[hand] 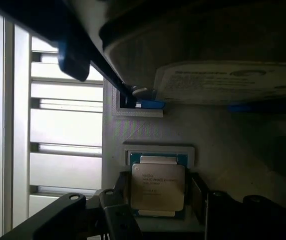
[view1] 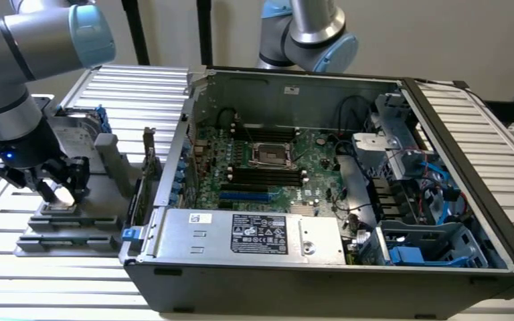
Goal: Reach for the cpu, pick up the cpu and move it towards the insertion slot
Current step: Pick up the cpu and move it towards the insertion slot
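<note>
At the near edge of the scene, the slatted table [view1: 25, 287] carries a grey fixture [view1: 69, 234] on the exterior view's left and the open computer case [view1: 328, 284] on its right. The silver power supply [view1: 248, 234] lies along the case's near wall. Your gripper [view1: 56, 188] hangs low over the fixture, just outside the case. In the wrist view you can see the cpu [hand: 158, 186] lying flat in a pale square recess of that fixture, silvery top up. The gripper is spread wide, with one of its dark fingers [hand: 197, 196] on each side of the chip, close to its edges. You cannot tell from these pictures whether they touch it, and the chip sits down in its recess, not lifted. Just beyond the cpu on the same fixture rests the hard drive [hand: 228, 82], with a blue bracket [hand: 150, 104] at its corner. Farther in and to the exterior view's right, well apart from the gripper, the insertion slot [view1: 270, 155] sits in the middle of the motherboard [view1: 315, 187], its metal frame around a dark centre, between rows of long black memory slots [view1: 257, 177].
</note>
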